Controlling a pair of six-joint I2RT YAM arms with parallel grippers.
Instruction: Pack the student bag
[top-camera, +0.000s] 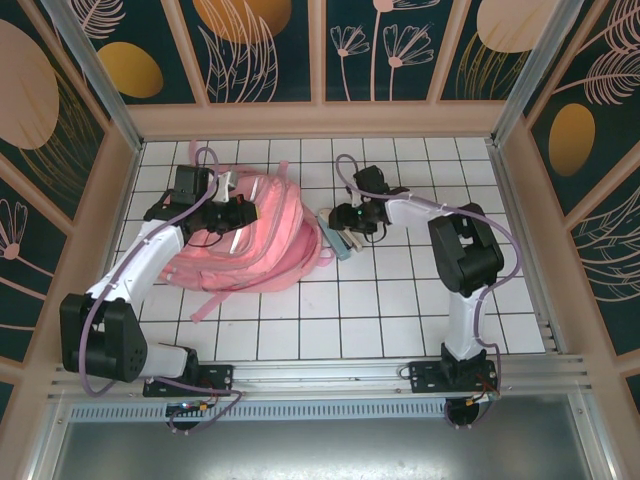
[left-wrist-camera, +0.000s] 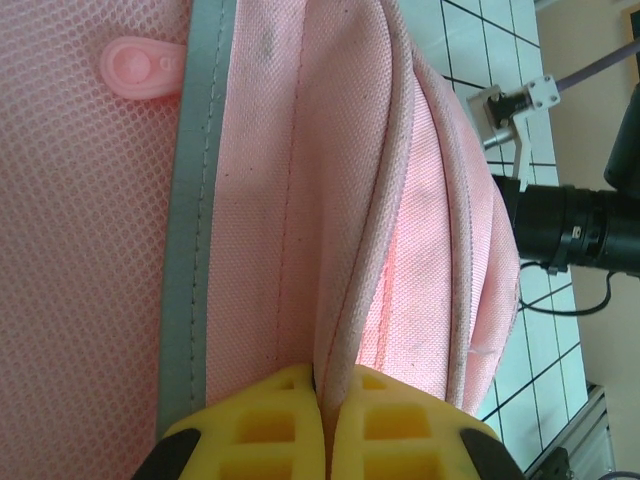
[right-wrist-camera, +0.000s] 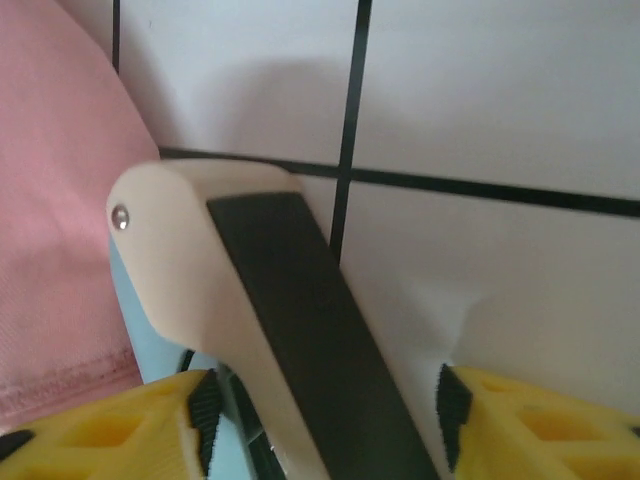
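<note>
Surface (top-camera: 400, 300): white tiles with a black grid, and an aluminium rail (top-camera: 330, 372) along the near edge. It's boxed in by wall panels (top-camera: 270, 45) in dark teal with leaf and flower prints.

The student bag (top-camera: 265, 245) is the only container. It lies flat, left of centre, under the left arm. Can't see inside it, so contents unknown. Its long axis runs roughly left-right across the surface, tilted a bit, and loose straps (top-camera: 212, 300) trail off the near-left side. Can't tell which end is the top.

Left tool (left-wrist-camera: 325, 420): closed tight, pinching a piped fabric edge of the bag. A grey stripe (left-wrist-camera: 195, 220) and a mesh panel (left-wrist-camera: 80, 250) are just beside the pinch.

Right tool (right-wrist-camera: 325, 425): jaws apart, straddling a beige-and-black bar-shaped item (right-wrist-camera: 270, 300) with a pale blue base. There's a visible gap on one side, so no clamp on it. The item sits on the surface, right up against the bag's right end.
</note>
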